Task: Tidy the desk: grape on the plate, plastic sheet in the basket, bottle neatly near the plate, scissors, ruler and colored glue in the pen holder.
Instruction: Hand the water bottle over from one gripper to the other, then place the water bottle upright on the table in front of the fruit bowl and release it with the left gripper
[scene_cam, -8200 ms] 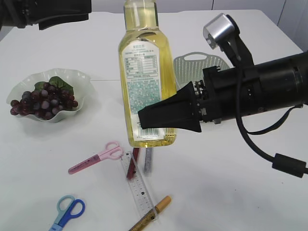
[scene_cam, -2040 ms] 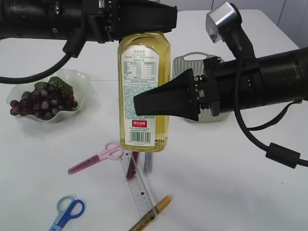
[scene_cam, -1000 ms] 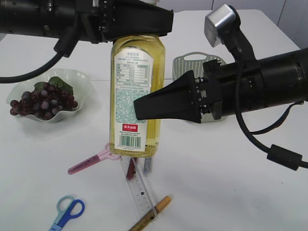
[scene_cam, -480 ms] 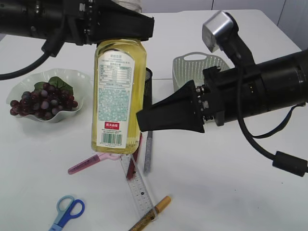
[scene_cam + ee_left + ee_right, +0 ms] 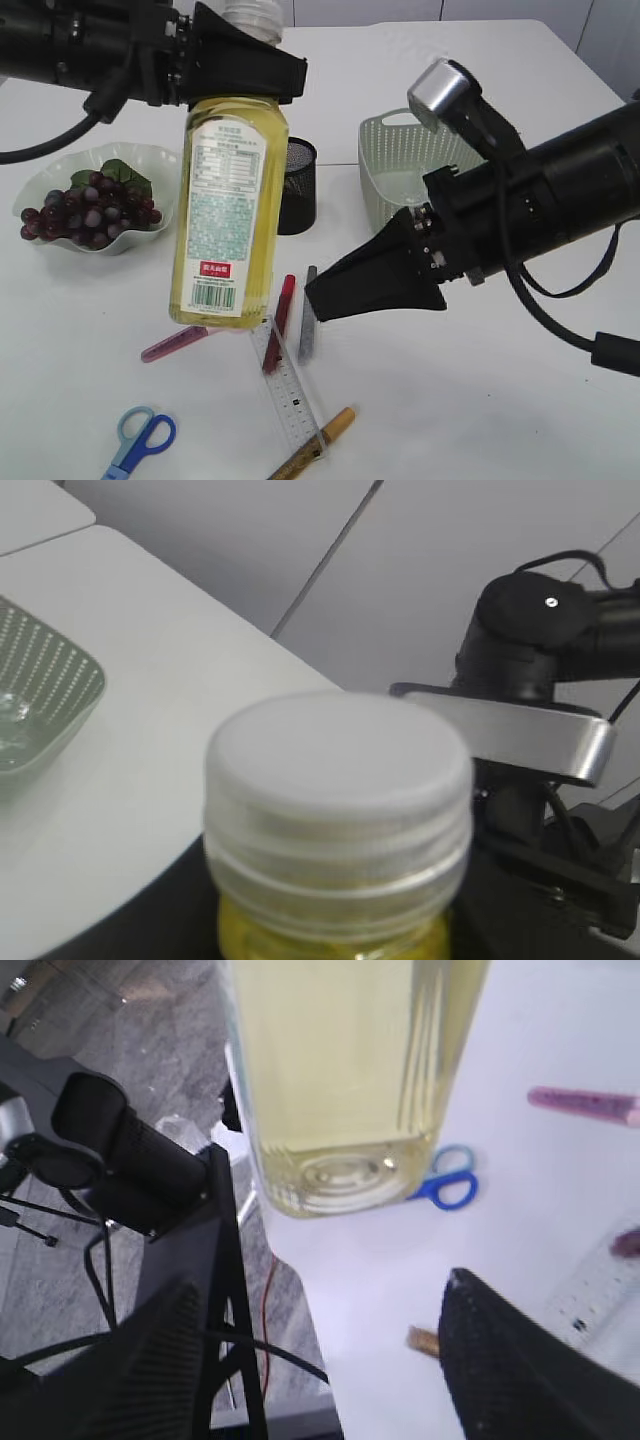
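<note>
Left pincer (image 5: 245, 72) clamped on the shoulder and neck of the bottle (image 5: 228, 210), just under its white cap (image 5: 338, 765). The bottle hangs clear of the tabletop (image 5: 470, 400), tilted slightly, label side to the exterior camera, yellow liquid inside. Its base is above the pink scissors (image 5: 175, 343), mostly hiding their handles.

Right pincer (image 5: 320, 296) stands apart, holding nothing; in the right wrist view both dark fingers (image 5: 520, 1360) frame empty space, with the bottle's base above and ahead of them. In the exterior view the pincer tip lies right of the bottle, low, over the area just beside the grey glue stick (image 5: 307, 326).

Grapes (image 5: 90, 208) sit in the wavy-edged clear plate (image 5: 165, 160) at left of the tabletop. Black mesh pen holder (image 5: 296, 185) stands upright behind the bottle, between plate and pale green basket (image 5: 385, 150); clear plastic visible in the basket in the left wrist view.

On the tabletop in front: red glue stick (image 5: 279, 322) and grey glue stick side by side, clear ruler (image 5: 288, 390) running toward the camera, gold glue stick (image 5: 312, 443) touching the ruler's near end, blue scissors (image 5: 140, 440) at lower left, well apart from the rest.
</note>
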You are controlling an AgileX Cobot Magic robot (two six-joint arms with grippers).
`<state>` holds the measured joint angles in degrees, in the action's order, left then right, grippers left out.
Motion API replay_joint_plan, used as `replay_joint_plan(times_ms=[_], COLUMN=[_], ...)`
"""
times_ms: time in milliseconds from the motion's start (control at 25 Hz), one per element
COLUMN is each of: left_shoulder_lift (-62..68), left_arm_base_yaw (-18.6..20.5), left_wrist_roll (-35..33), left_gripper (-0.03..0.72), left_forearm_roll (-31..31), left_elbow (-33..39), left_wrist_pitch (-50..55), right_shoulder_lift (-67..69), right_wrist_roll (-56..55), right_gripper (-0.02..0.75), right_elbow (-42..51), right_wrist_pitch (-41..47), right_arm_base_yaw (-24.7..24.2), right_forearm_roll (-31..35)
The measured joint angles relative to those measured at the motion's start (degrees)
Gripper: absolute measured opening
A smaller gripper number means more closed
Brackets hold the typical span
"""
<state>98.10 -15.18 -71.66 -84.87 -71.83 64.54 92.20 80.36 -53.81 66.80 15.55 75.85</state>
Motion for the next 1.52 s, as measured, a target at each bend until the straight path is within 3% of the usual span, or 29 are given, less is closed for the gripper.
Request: replay_joint_plan(times_ms=[600,720,1040,1320,1520], left_shoulder_lift=[0.0,0.0,0.0,0.0,0.0], left_arm_base_yaw=[0.0,0.0,1.6,4.7,6.8], left_wrist_roll=[4.0,6.0,13.1,18.7,28.6], left_gripper=[0.311,0.311,0.311,0.311,0.311], left_forearm_roll=[3.0,5.8,16.9,22.4,33.2], left_elbow=[0.0,0.0,0.0,0.0,-0.3], left_wrist_pitch=[-2.8,-4.9,-11.1,-14.5,-14.9], right_shoulder_lift=[-0.1,-0.1,-0.1,-0.1,-0.1], right_wrist_roll=[-47.4,-53.5,-60.0,-61.4,-62.7], right_gripper=[0.533,0.533,0.533,0.533,0.533], right_elbow=[-6.7,-6.7,-6.7,-7.0,-10.1], right_wrist_pitch=[-7.3,-7.3,-6.6,-5.1,-2.0], right_arm_base_yaw=[-0.6,-2.2,-5.6,-5.6,-5.6], right_forearm_roll=[-43.5,-49.5,-57.0,-58.4,-60.1])
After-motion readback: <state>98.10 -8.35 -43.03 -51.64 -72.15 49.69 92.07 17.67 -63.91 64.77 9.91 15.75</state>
